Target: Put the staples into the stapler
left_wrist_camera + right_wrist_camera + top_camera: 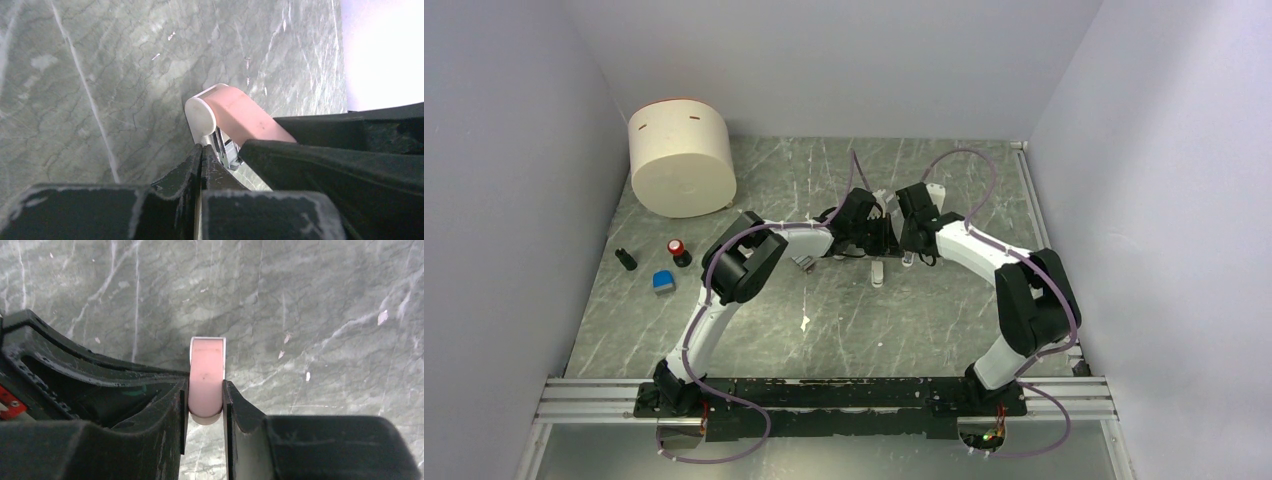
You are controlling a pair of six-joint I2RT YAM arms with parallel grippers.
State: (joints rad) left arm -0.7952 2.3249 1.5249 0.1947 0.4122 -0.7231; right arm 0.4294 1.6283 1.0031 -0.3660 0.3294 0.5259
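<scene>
The right pincer point(206, 390) clamps the pink-and-white stapler point(206, 365) edgewise, apparently steadying it for the clenched left pincer point(201, 152) just beside it; a slim white object point(877, 273) lies untouched on the worktop point(924, 330), near the stapler.
</scene>
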